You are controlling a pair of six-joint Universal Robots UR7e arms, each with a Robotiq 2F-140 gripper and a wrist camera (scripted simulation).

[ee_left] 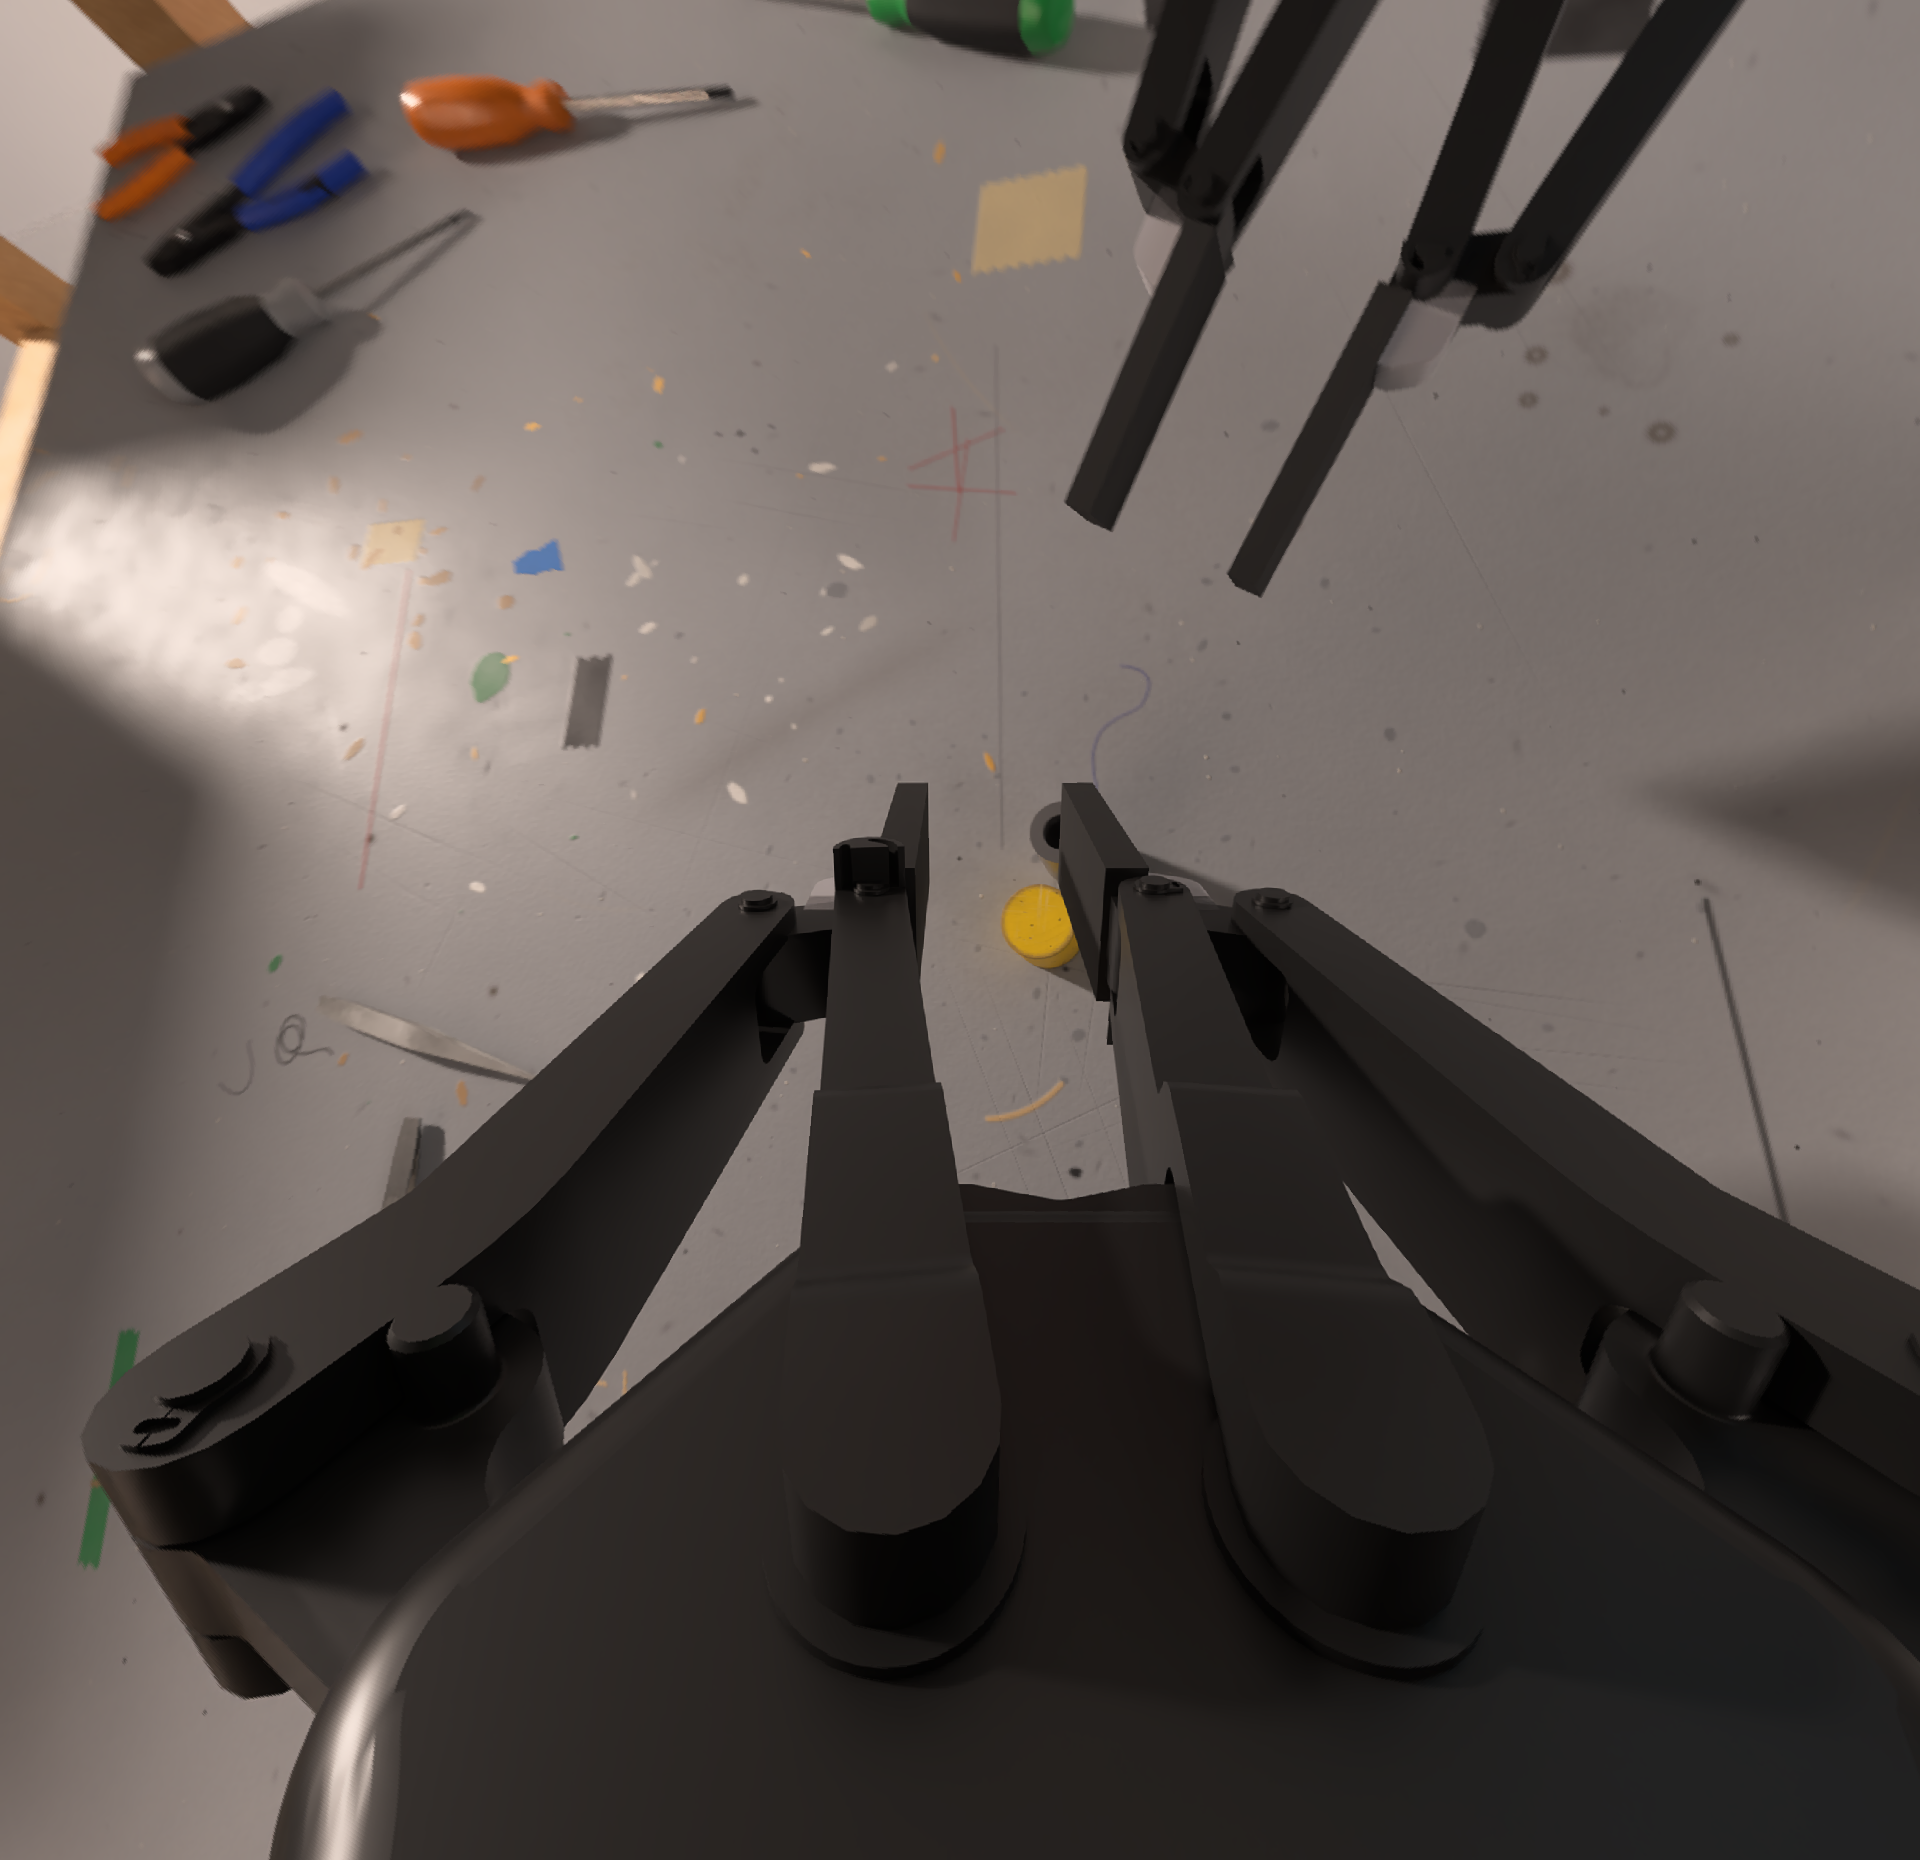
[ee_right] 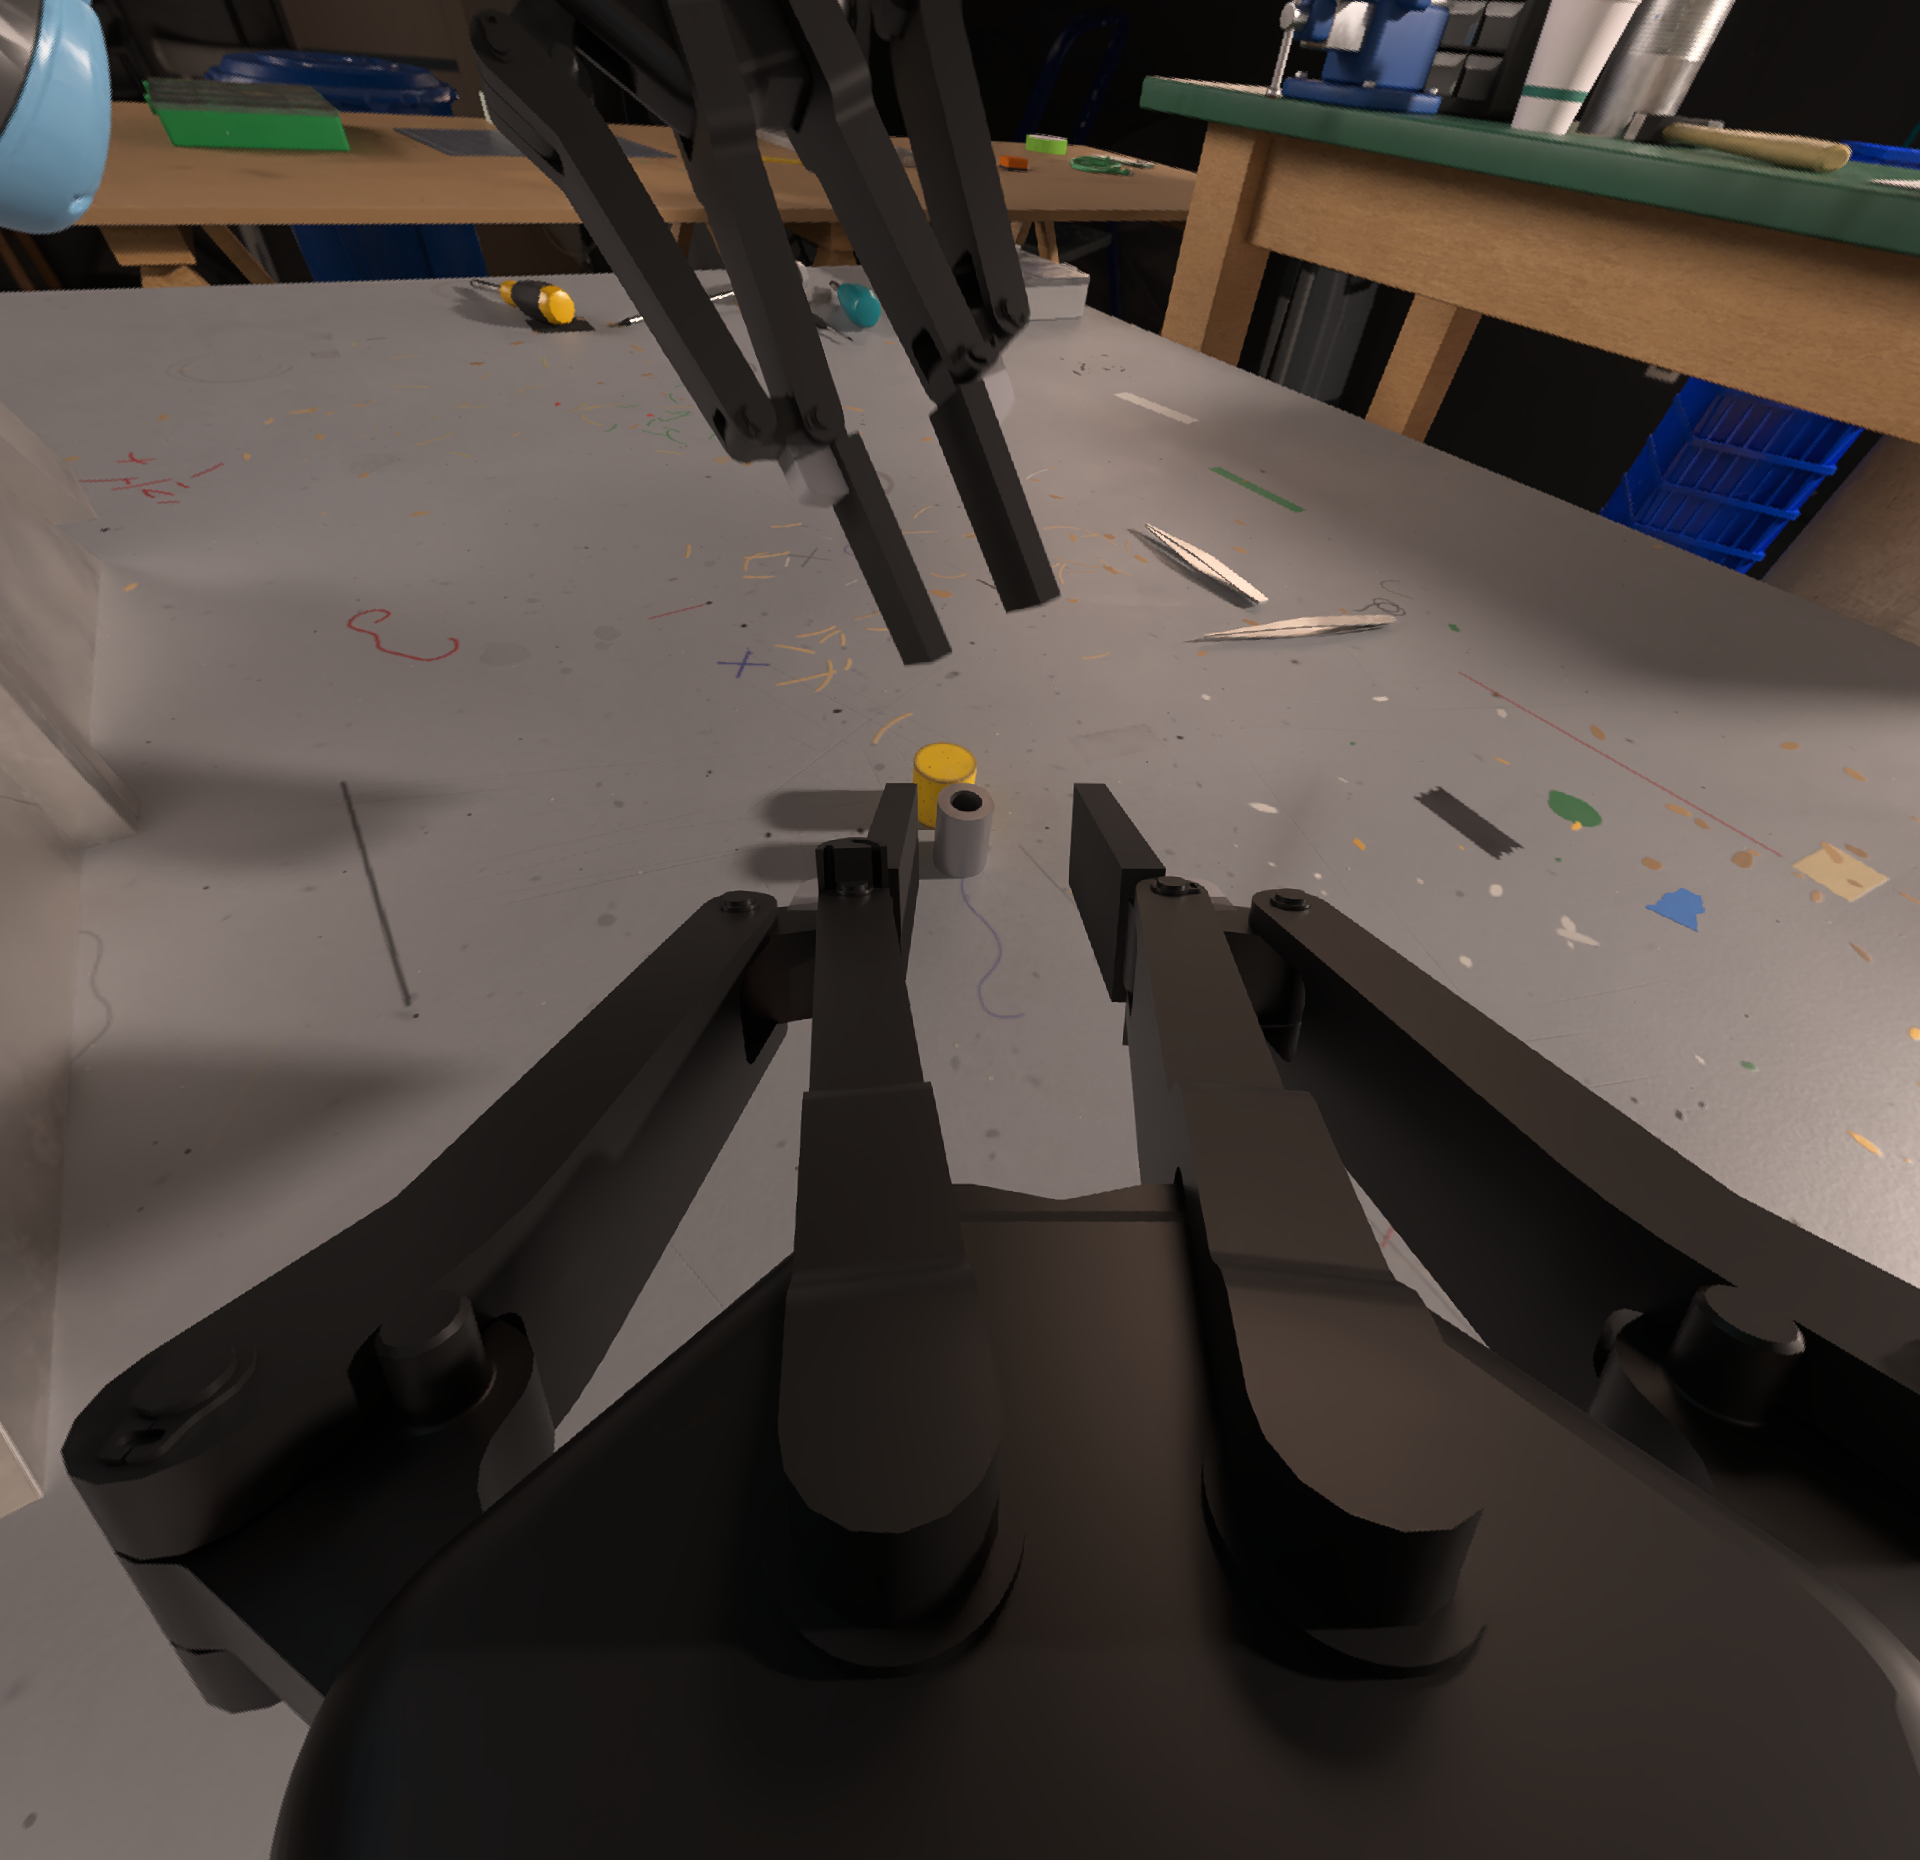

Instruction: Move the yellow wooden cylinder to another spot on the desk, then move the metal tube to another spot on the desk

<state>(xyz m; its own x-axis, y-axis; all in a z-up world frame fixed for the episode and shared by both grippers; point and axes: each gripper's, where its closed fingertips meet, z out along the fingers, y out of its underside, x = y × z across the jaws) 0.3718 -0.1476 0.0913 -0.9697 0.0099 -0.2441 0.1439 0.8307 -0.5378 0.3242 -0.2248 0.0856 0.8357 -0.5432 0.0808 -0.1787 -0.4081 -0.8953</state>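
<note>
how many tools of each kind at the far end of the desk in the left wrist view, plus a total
screwdrivers: 3 (orange-handled, green-and-black, black-and-grey)
pliers: 2 (orange-handled, blue-handled)
total: 5

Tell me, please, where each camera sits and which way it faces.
Left wrist view: above the desk, looking down along the left gripper at the yellow wooden cylinder; the right gripper hangs opposite.
Right wrist view: lower, looking across along the right gripper at the metal tube.
Shared: cylinder, tube, both open grippers.
</note>
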